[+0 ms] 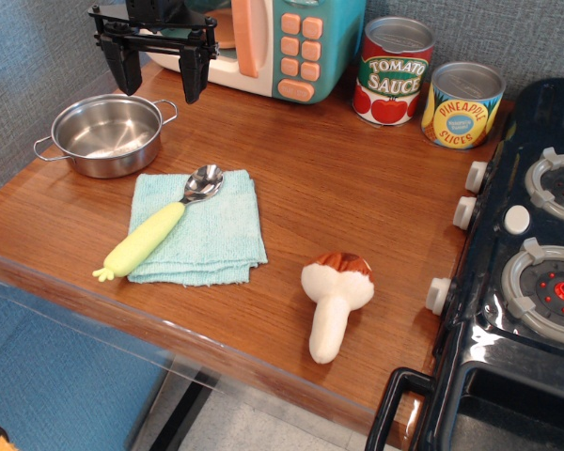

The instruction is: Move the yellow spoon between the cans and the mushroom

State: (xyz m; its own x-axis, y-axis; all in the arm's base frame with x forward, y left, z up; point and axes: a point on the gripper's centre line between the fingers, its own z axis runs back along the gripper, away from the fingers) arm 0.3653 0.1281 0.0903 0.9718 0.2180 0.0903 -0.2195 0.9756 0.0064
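Gripper (160, 80), jaws released, should descend squarely across the yellow spoon (160, 230) handle lying on the cloth (221, 235).

Single raised view, angled down across the wooden table (338, 188).
Looks from the front edge toward the back wall, fairly near; toy stove (526, 282) cut off at right.

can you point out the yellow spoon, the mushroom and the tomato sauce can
yellow spoon (158, 233): main camera view, on the pale yellow handle.
mushroom (335, 299): main camera view, on the white stem just below the cap.
tomato sauce can (394, 77): main camera view, on the label.
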